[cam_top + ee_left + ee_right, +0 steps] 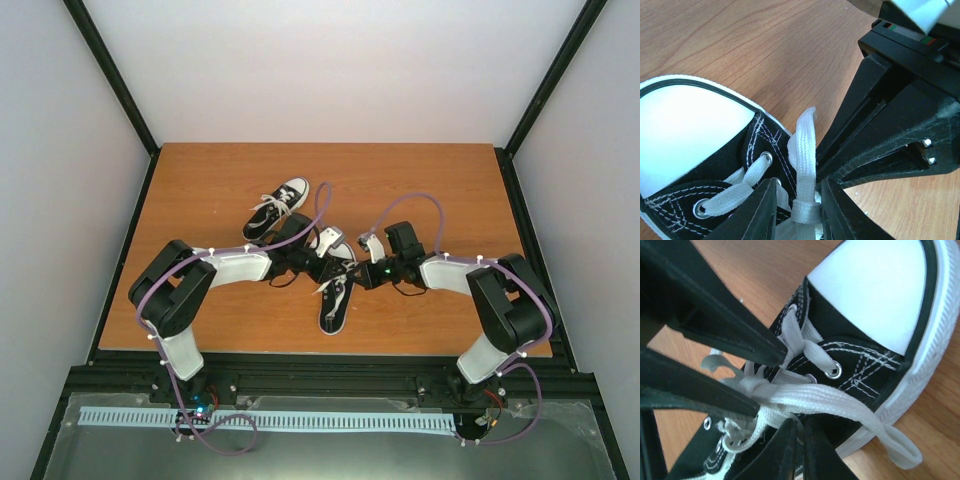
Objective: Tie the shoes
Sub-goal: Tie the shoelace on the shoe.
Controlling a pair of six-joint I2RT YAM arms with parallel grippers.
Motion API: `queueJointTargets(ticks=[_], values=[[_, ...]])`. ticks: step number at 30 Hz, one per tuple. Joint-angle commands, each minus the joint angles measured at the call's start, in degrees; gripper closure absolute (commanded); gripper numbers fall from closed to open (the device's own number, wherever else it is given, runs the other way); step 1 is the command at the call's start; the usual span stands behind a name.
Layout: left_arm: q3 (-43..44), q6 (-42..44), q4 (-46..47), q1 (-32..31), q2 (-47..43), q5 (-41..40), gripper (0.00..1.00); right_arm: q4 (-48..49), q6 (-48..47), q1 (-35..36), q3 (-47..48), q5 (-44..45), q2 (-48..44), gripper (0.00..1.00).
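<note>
Two black shoes with white toe caps lie on the wooden table (200, 190). The far shoe (280, 208) lies behind the left arm. Both grippers meet over the laces of the near shoe (335, 305). My left gripper (799, 192) is open, its jaws standing either side of an upright white lace loop (804, 150) and its knot. My right gripper (802, 422) has its jaws almost together at the shoe's lacing (810, 357), apparently pinching lace just under a long flat loop (850, 410) that trails over the sole. The left fingers (730, 335) reach in beside it.
The far shoe's laces lie loose over the top of it. Black frame posts and white walls bound the table on three sides. A black rail (330, 375) runs along the near edge by the arm bases.
</note>
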Motion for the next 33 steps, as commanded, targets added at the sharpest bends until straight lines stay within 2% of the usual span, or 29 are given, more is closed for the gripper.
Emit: queueJointTargets(ticks=[1,13,18,22,26,33], values=[[1.97,1.05,-0.35,-0.35,0.52,0.25,0.74,1.46,-0.35,0.39,-0.18,1.7,-0.01,0.96],[1.19,0.87,0.19,-0.35,-0.69,-1.67,0.77,1.41,5.04,0.43,-7.76,8.65,-9.8,0.97],[1.31,0.89,0.06,-0.35,-0.79,-1.3,0.77,4.58,5.51,0.43,-10.42,6.43,-11.7,0.97],[1.45,0.96,-0.08,-0.35,-0.69,-1.16,0.77,4.63,3.26,0.67,-8.78,7.25,-11.59,0.86],[1.52,0.96,-0.2,-0.34,-0.84,-1.34,0.77,3.35,0.81,1.74,-6.19,8.81,-9.64,0.79],[1.87,0.88,-0.31,-0.34,-0.65,-0.96,0.77,1.44,-2.46,4.74,-3.78,12.73,-6.61,0.74]])
